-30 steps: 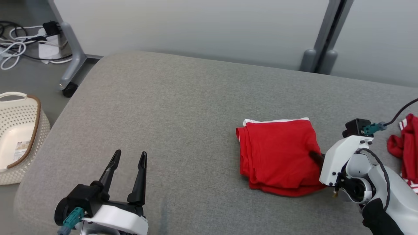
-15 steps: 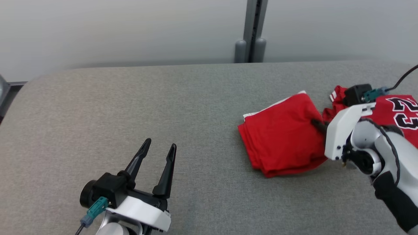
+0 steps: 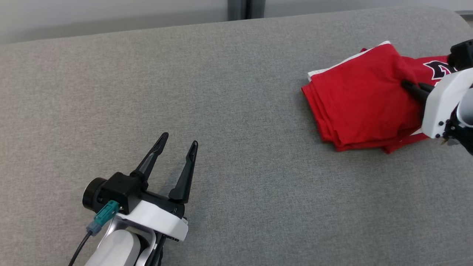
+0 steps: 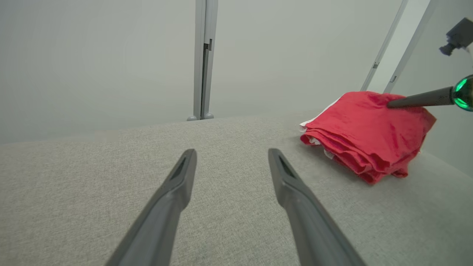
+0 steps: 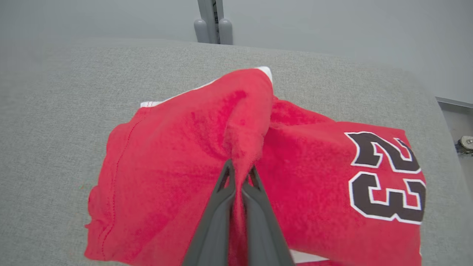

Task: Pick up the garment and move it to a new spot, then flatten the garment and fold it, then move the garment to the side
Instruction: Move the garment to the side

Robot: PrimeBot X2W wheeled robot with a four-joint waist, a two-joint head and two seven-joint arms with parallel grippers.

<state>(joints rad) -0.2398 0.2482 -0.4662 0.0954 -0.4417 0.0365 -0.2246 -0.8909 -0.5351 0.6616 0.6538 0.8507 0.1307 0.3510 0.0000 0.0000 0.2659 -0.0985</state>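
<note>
My right end effector (image 5: pixel 240 170) is pinched shut on a fold of the folded red garment (image 3: pixel 354 99). The garment is held up over the gray padded desk (image 3: pixel 221 92), at its right side, overlapping a red jersey (image 5: pixel 373 173). Left end effector (image 3: pixel 179 139) is wide open and empty.

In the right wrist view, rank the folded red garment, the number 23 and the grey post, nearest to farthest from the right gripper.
1. Folded red garment: pinched in the right gripper, spreading left.
2. Number 23: printed on the jersey lying to the right.
3. Grey post: top of view, behind the upholstered surface.
</note>
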